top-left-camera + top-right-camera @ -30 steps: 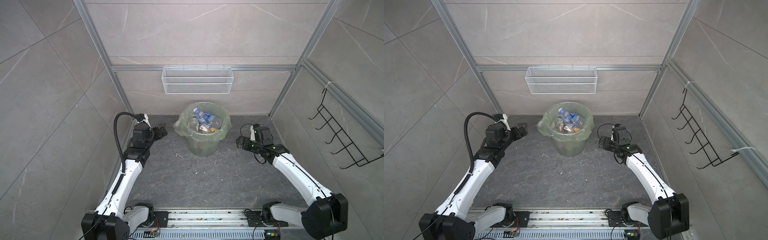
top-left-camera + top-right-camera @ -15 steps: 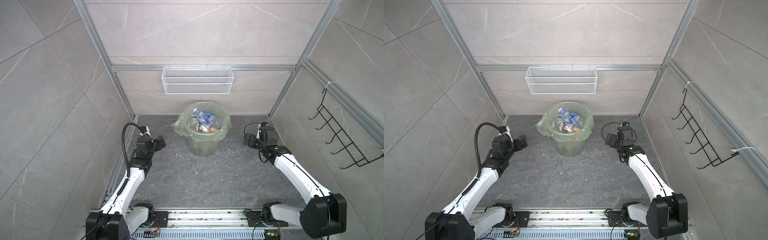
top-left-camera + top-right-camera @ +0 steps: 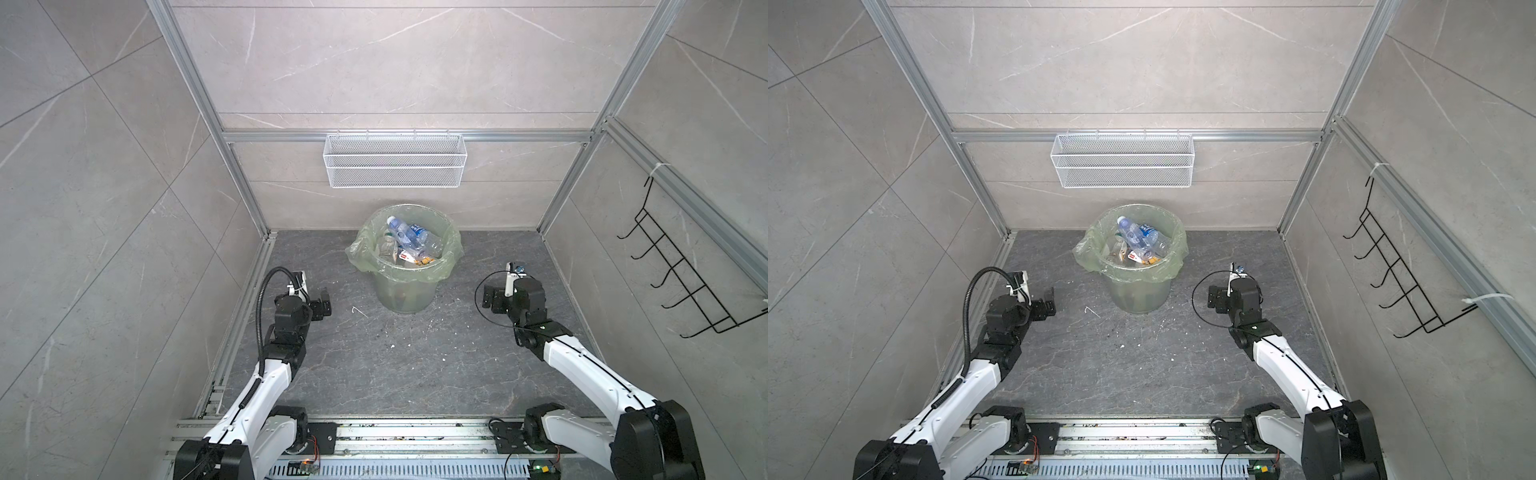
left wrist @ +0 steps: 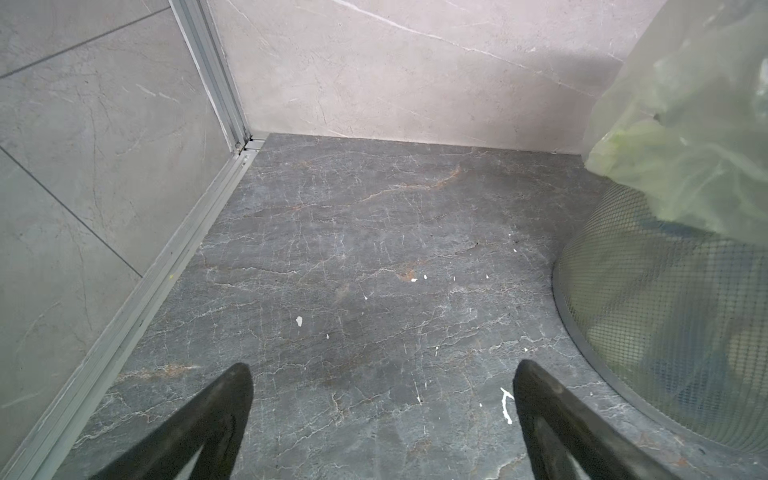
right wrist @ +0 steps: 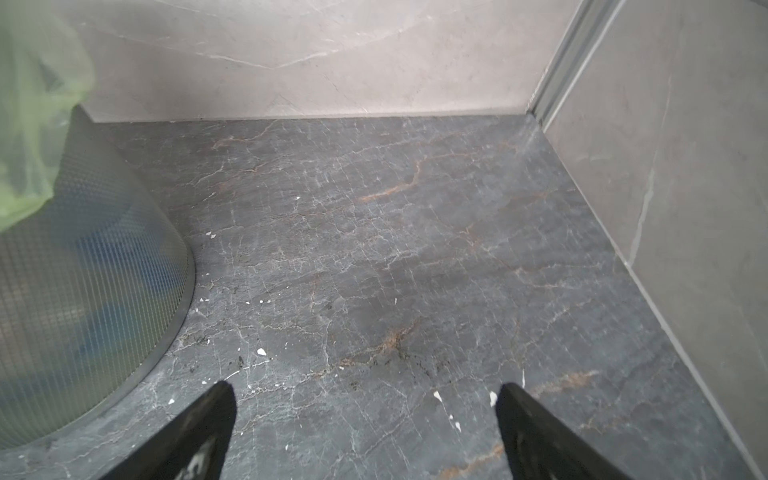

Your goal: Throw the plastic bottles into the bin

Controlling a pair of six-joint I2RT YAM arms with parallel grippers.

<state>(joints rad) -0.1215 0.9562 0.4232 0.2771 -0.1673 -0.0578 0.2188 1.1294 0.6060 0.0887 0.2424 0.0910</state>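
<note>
- Standing upright on the dark stone desk [image 3: 395, 365] near the back wall, the bin [image 3: 405, 291] carries a thin light-green bag [image 3: 451, 257] folded over its rim and sagging down the outside.
- Contents: the plastic bottles [image 3: 409, 235] lie heaped inside the bin in both top views. The uppermost are clear with blue labels and lie slanted. Bits of red, white and orange show lower in the heap. The count cannot be told.
- A white wire mesh basket [image 3: 394, 166] hangs on the back wall rail, above the bin.
- Left arm: it reaches forward from the near rail along the left side. The left gripper [image 3: 322, 303] sits low over the desk, left of the bin and apart from it.
- Left gripper state: spread wide, nothing between the fingers. The left wrist view shows the two dark fingers [image 4: 552, 415] framing bare desk, with the bin wall [image 4: 665, 311] off to one side.
- Right arm: it reaches forward along the right side. The right gripper [image 3: 492, 299] sits low, right of the bin and apart from it.
- Right gripper state: spread wide, holding nothing. The right wrist view shows its fingers [image 5: 199, 432] over bare desk, with the bin wall [image 5: 75, 291] beside.
- Both wrist views look toward the back wall.
- Small white specks [image 3: 358, 311] lie scattered on the desk in front of the bin.
</note>
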